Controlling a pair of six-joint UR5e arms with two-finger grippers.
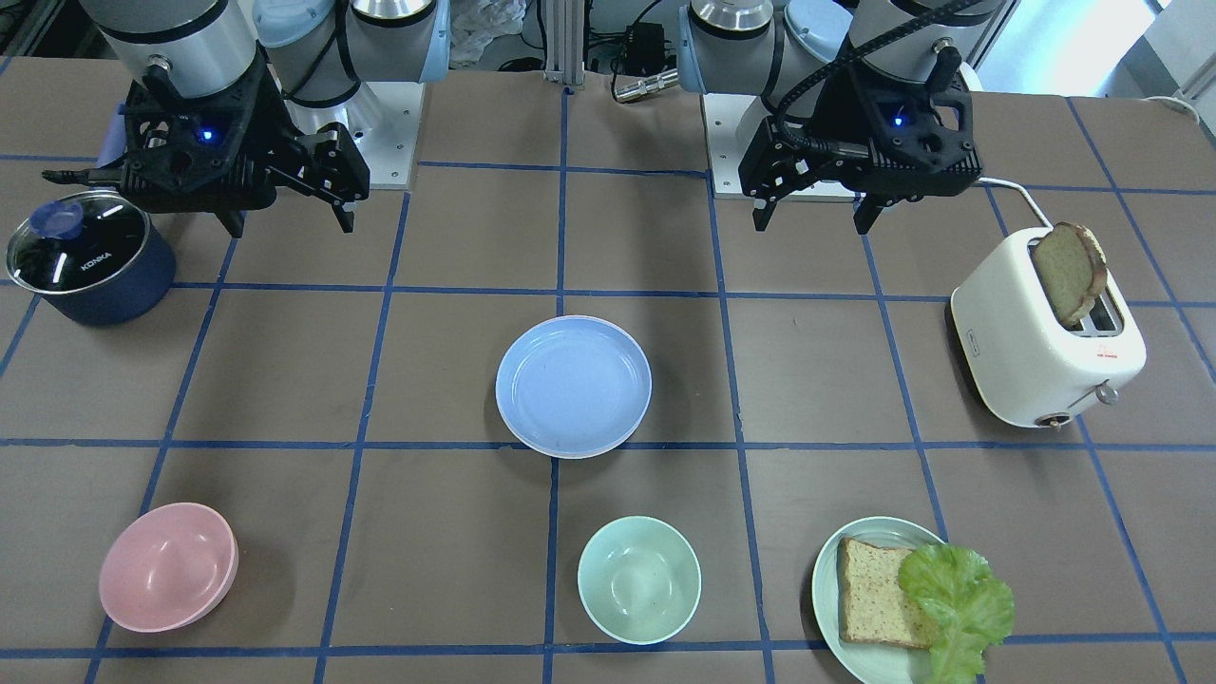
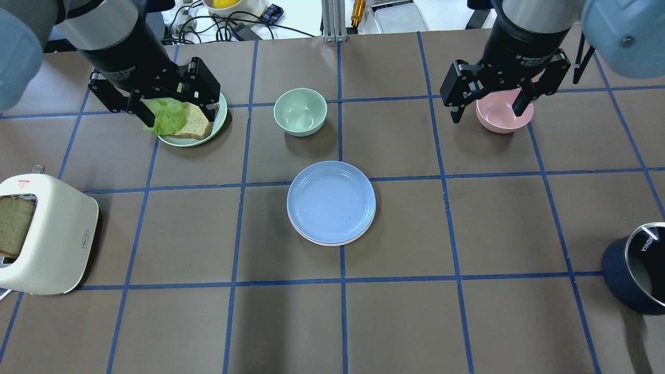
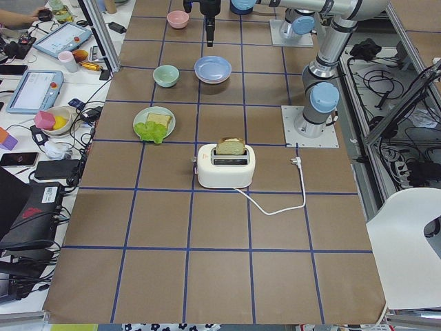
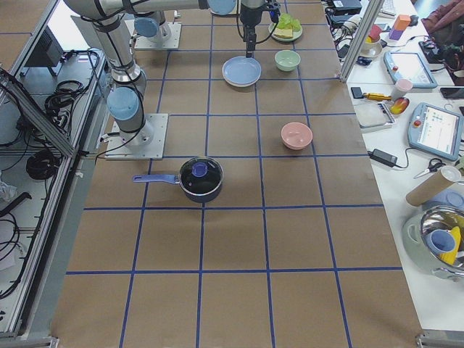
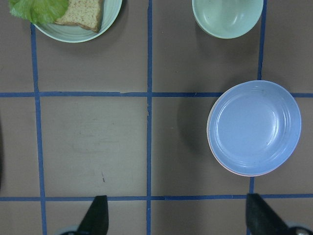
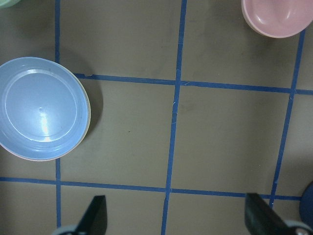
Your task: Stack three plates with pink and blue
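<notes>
A light blue plate [image 1: 574, 385] lies at the table's middle, on top of a stack; it also shows in the overhead view [image 2: 331, 201]. A pale pink plate's rim [image 2: 328, 242] shows under it, and again in the left wrist view [image 5: 218, 165]. A cream-white plate does not show clearly; it may be hidden under them. My left gripper [image 1: 813, 223] is open and empty, raised above the table, apart from the stack. My right gripper [image 1: 290, 226] is open and empty, also raised. Both pairs of fingertips stand wide apart in the wrist views [image 5: 177, 218] [image 6: 176, 218].
A deep pink bowl [image 1: 168, 567] and a mint bowl [image 1: 638, 579] stand on the far side from me. A pale green plate [image 1: 828, 608] holds bread and lettuce. A white toaster [image 1: 1045, 342] with a bread slice stands on my left, a dark blue lidded pot [image 1: 90, 256] on my right.
</notes>
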